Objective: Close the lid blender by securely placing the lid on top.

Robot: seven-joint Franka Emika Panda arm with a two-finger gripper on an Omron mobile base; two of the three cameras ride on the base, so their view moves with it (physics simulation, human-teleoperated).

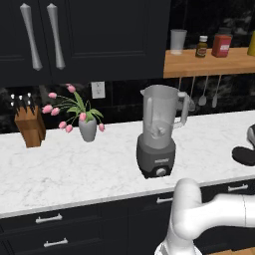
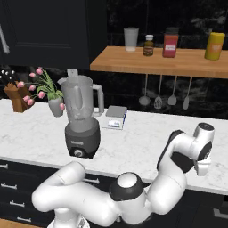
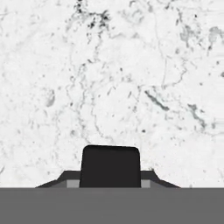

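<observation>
The blender stands on the white marble counter, a clear jar with its mouth uncovered on a dark grey base with a front knob. No lid can be seen on the counter to the blender's right. My gripper points down at bare marble well to the blender's right. Its dark fingertips show as one block with no gap, so it is shut on nothing.
A grey vase of pink tulips and a wooden knife block stand left of the blender. A small box lies behind it. A wooden shelf with a cup and jars hangs above, with utensils below it.
</observation>
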